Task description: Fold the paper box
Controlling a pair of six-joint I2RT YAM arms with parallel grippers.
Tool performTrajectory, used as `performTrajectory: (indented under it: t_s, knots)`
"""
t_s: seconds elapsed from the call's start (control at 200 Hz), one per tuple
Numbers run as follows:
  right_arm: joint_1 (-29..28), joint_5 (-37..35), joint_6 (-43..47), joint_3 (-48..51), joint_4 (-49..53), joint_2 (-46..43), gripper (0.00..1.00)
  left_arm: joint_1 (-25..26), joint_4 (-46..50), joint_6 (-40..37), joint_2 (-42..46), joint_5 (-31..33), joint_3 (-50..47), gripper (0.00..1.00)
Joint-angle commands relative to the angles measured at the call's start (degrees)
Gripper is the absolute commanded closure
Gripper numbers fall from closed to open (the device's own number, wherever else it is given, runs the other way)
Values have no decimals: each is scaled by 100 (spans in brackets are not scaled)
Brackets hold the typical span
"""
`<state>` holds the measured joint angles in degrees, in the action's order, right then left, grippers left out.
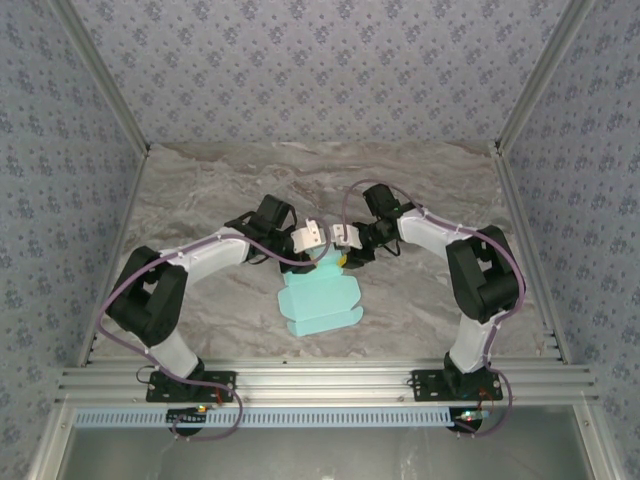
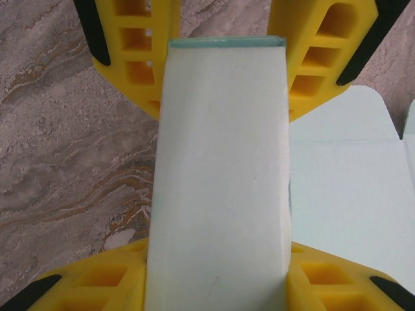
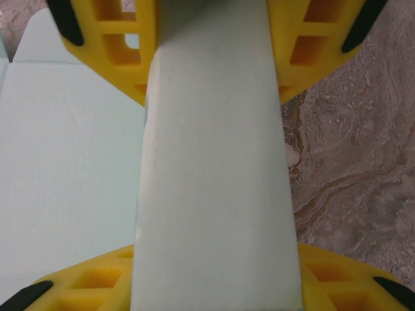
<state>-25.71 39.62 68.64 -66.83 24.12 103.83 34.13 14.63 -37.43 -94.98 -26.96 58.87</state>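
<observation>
The paper box is lying mid-tabletop as a flat sheet, with its far panel standing raised between the arms. The left claw and right claw are each clenching that panel (thin card). If they pull unevenly, they are risking a tear or a crooked crease.

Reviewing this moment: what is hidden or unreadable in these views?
- Top view: far end of the paper box, covered by the left gripper and right gripper.
- Right wrist view: whether the fingers press the raised flap; it covers their inner faces, and its far edge is cut off at the top.
</observation>
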Motion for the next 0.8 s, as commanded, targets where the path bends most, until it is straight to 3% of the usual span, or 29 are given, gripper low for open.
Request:
performTrajectory:
  t_s: [0.0, 0.295, 0.465, 0.61, 0.735, 0.795]
  knots:
    - [-42, -246, -549, -46, -297, 126, 62, 13, 18, -1, -95, -182, -22, 61]
    - [-408, -1829, -2433, 631, -2095, -166, 68, 21, -95, 124, -73, -178, -90, 61]
    - [-573, -2379, -2934, 772, -2505, -185, 69, 17, -92, 144, -81, -178, -129, 61]
    - [-462, -1794, -2423, 768, -2144, -264, 61, 23, -50, 70, -135, -117, -88, 61]
    - [-141, -755, -1179, 653, -1035, -349, 45, 23, -46, 49, -88, -99, -92, 61]
    - [42, -398, -522, 561, -398, -321, 43, 23, -42, -4, -82, -90, -94, 61]
